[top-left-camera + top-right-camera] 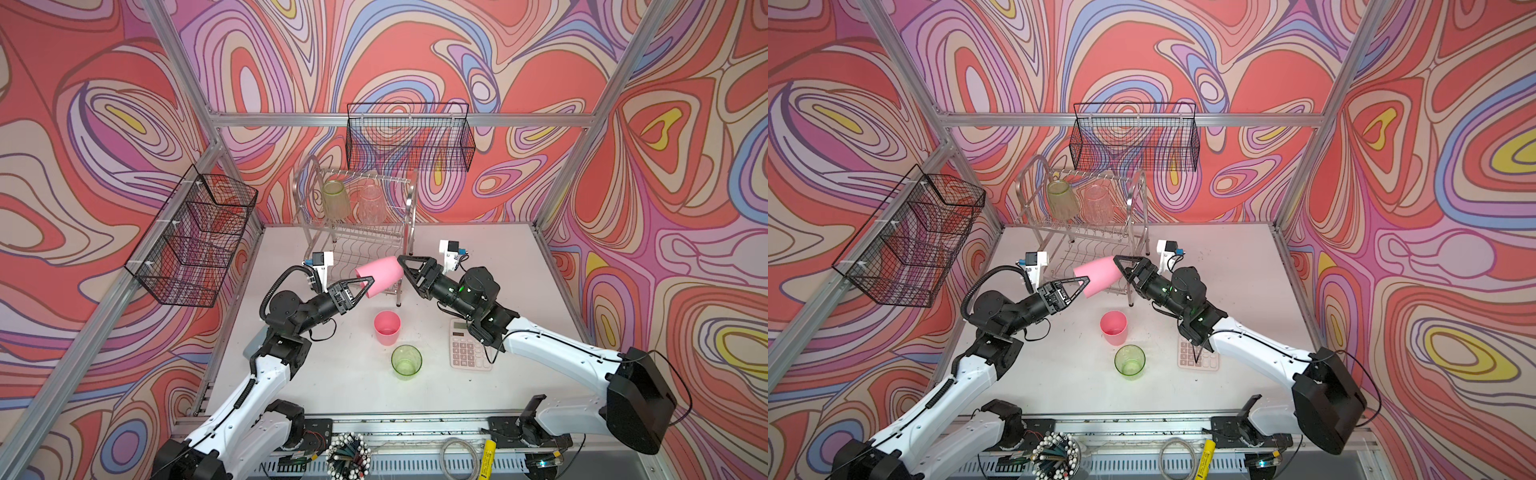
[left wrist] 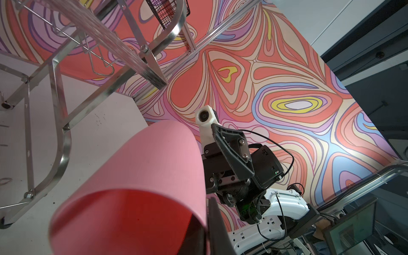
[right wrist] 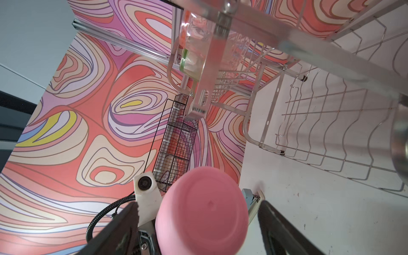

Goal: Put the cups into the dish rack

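Ok, so here's where things stand. The held pink cup (image 1: 380,276) is up off the worktop (image 1: 316,365), just left of centre in both top views, right in front of the dish rack (image 1: 411,216) and level with its lower tier. It's lying almost sideways: the long axis runs lower left to upper right, with the mouth at the left pincer (image 1: 368,286) and the base pointing at the right pincer (image 1: 401,261).

The left pincer is clamped tight on the rim, one finger inside the mouth and one outside. The right pincer is spread wide around the base, and in the right wrist view its fingers (image 3: 125,223) show a clear gap on both sides, so it's gripping nothing.

So I'd say the left arm alone carries the cup, and the next move is the right arm's job. The rack sits just past the cup toward the top of the frame, so the cup needs tipping mouth-down onto the wires.

On the upper tier there's already a green cup (image 1: 336,199) and a clear ribbed cup (image 1: 371,203), both upside down. Two more wait upright below centre: a pink cup (image 1: 387,328) and a second green cup (image 1: 406,361).
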Controlling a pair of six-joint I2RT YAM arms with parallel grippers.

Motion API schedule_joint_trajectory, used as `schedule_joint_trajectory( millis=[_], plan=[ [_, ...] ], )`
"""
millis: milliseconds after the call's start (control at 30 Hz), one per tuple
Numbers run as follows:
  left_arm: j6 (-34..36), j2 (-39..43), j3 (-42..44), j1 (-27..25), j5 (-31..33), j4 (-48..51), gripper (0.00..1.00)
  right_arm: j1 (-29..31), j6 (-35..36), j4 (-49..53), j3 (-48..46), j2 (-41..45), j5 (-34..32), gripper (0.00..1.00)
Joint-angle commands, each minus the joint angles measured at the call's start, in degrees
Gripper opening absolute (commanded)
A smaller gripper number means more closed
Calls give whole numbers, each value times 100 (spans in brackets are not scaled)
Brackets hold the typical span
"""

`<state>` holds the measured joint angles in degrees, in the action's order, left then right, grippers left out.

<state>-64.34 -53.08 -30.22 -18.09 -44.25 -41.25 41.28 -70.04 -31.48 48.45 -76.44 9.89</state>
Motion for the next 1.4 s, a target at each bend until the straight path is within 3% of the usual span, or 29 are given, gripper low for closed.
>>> schedule_joint_trajectory(
  millis=[0, 733, 1367],
  plan=[
    [-88, -74, 217, -130, 241, -782, 0, -20, -286, -314, -122, -40, -231, 88],
    [-114, -571, 174, -518, 589, -1509, 0, -6, -677, -668, -160, -316, -435, 89],
    [210, -1099, 130, -1270, 1295, -2009, 0, 192, -553, -753, -291, -298, -763, 88]
  ],
)
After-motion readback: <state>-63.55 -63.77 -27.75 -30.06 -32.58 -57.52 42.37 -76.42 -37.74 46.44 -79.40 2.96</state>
